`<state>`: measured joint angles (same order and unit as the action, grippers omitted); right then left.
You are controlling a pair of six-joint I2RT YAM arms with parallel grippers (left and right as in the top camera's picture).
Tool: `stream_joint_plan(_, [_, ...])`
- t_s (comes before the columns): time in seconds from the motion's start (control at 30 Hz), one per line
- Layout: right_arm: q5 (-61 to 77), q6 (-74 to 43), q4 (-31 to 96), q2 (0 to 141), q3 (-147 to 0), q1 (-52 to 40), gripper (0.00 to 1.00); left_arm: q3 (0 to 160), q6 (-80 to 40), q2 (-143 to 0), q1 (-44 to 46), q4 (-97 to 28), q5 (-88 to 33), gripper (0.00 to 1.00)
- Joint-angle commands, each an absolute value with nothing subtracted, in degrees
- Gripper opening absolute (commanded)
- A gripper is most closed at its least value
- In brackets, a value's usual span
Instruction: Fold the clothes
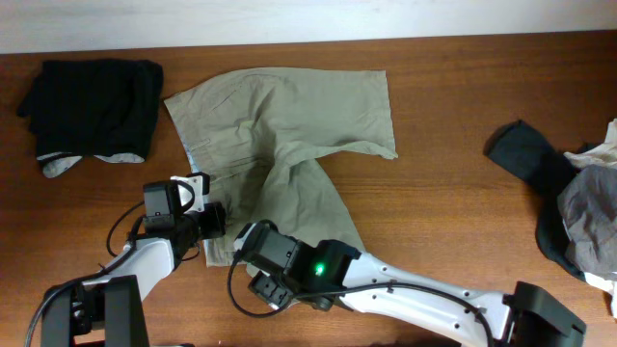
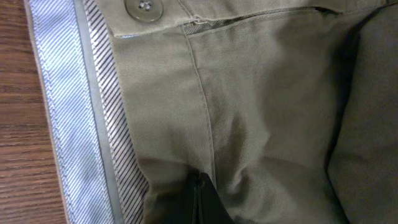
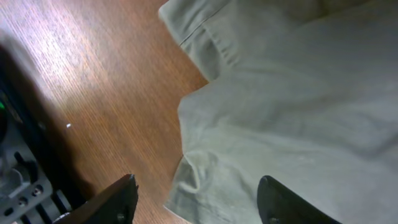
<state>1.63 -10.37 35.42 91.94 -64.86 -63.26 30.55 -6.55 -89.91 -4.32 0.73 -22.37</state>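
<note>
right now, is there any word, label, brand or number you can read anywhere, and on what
None: no readable text in any view.
The button on the shorts: plain, no lettering.
The waistband lining: a stripe pattern only, no label showing.

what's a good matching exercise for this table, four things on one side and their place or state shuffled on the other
Things:
1 khaki shorts
2 black garment
3 heap of dark and grey clothes
4 right pincer

Places or states:
a far left corner of the table
b open, over an edge of the shorts
c right edge of the table
d spread in the middle, partly folded over

Pairs: 1-d, 2-a, 3-c, 4-b
</note>
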Motion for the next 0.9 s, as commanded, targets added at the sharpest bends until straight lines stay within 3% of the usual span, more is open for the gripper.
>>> stream_joint_plan(0.0, [1.54, -10.28, 35.05, 92.33, -64.82, -63.61, 0.72, 30.04, -6.87, -91.77, -4.29, 0.43, -23.20, 0.01])
stream_joint_plan(0.27, [-6.46, -7.97, 29.82, 98.45, -64.82, -69.19, 0.75, 30.04, -6.87, -91.77, -4.29, 0.54, -24.91, 0.01])
stream_joint_plan(0.6, [-13.74, -7.77, 24.25, 105.36, -64.88, -69.63, 0.73, 30.04, -6.87, -91.77, -4.29, 0.43, -25.76, 0.01])
stream_joint_plan(0.63, [-14.79, -7.94, 24.05, 105.36, -64.88, -69.63, 0.64, 30.04, -6.87, -91.77, -4.29, 0.43, -25.76, 0.00])
stream_joint_plan(0.77, [-20.23, -10.13, 24.77, 105.36, -64.90, -69.36, 0.06, 30.04, -6.85, -91.77, -4.29, 0.43, -25.76, 0.00])
stream_joint_plan(0.87, [-20.49, -12.01, 27.33, 105.12, -65.93, -68.14, 0.04, 30.04, -6.85, -91.77, -4.29, 0.43, -25.69, 0.00])
